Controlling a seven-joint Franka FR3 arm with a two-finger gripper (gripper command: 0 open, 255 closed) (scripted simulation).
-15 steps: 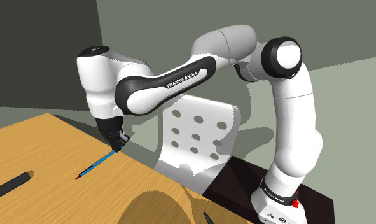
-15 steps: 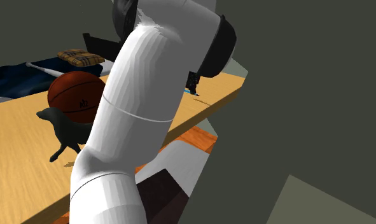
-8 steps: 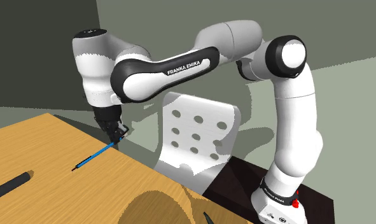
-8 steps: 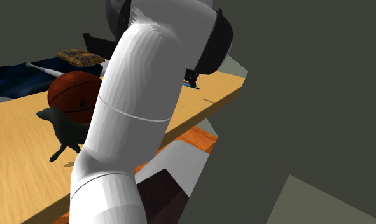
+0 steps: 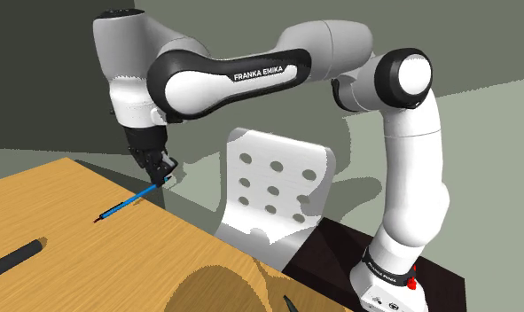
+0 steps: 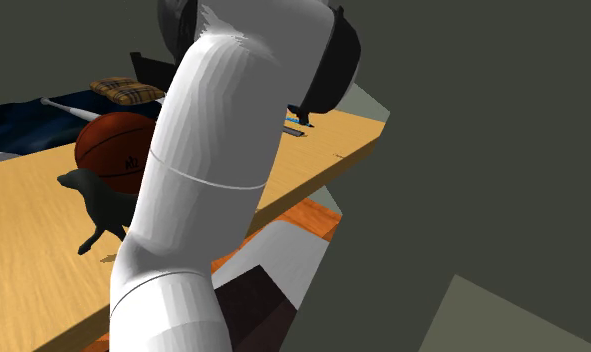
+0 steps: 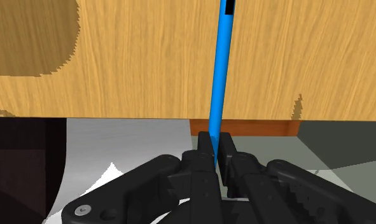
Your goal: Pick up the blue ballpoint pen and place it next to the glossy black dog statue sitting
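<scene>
Claw gripped one blue pen by its end, slanting toward the table; one black dog statue stood near one orange basketball.

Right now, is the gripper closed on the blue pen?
Yes, the gripper clasps one end of the blue pen between its fingers.

You are looking at a wooden tabletop lying in hard, sharp-shadowed light, with a white chair, its back pierced by round holes, standing just beside its edge. Dark grey walls are rising behind, and a pale grey-green floor is spreading beyond.
</scene>
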